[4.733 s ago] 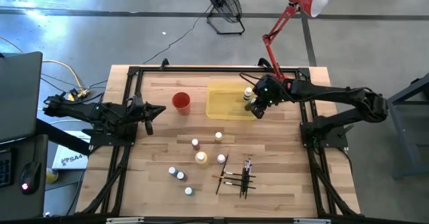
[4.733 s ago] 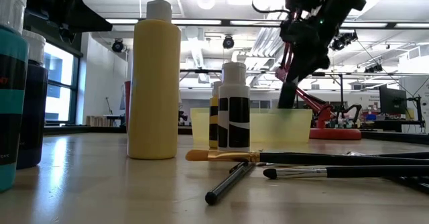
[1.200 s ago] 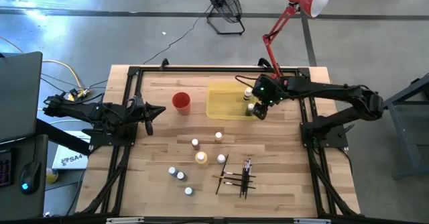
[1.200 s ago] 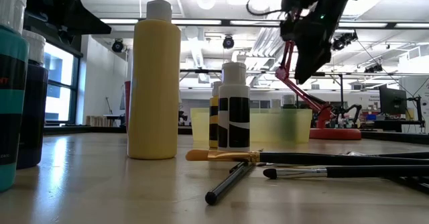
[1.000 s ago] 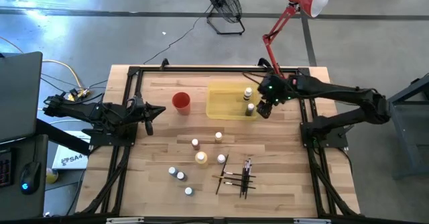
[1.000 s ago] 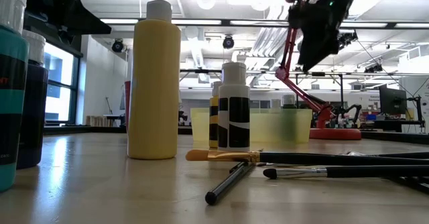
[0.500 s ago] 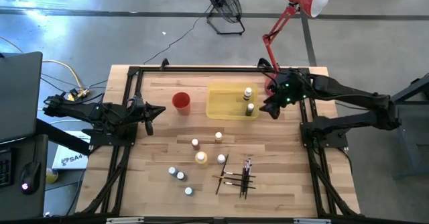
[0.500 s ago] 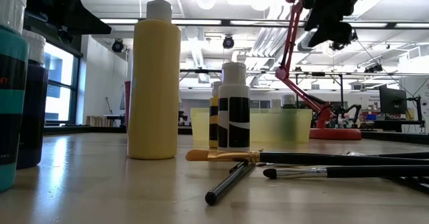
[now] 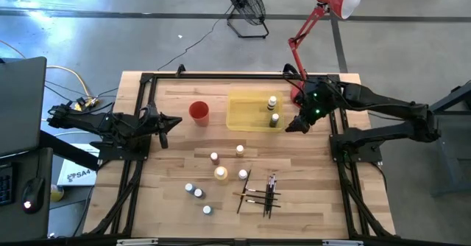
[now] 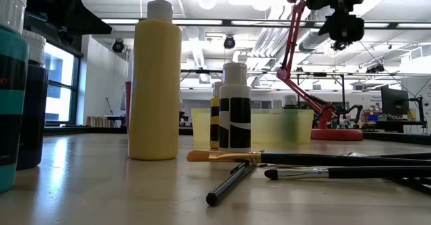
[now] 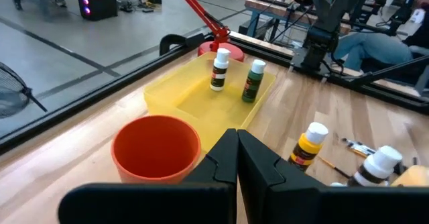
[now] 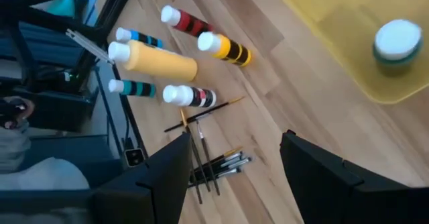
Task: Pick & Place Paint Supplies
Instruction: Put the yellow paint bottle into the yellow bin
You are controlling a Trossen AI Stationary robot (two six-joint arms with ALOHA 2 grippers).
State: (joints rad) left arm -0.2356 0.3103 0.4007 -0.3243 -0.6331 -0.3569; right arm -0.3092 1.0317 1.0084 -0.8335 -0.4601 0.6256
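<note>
Right end effector [image 9: 288,126] hangs empty with fingers spread wide, just off the right edge of the yellow tray [image 9: 247,112], where two paint bottles [image 9: 273,110] stand upright. Seven more bottles [image 9: 220,173] and a pile of paintbrushes [image 9: 260,192] sit on the near tabletop [image 9: 169,194]. Left end effector [image 9: 165,122] waits closed at the left, beside the red cup [image 9: 199,113].

The middle of the table [image 9: 169,165] is crowded: seven small paint bottles [image 9: 221,173] stand loosely spaced there, and just beside them on the right the paintbrushes [image 9: 261,193] lie crossed in one pile. The yellow tray [image 9: 246,112] already has two bottles [image 9: 273,110] at its right end, so its left part is free, with the red cup [image 9: 199,112] near its left edge. Wide bare wood remains along the near edge and down both sides.
</note>
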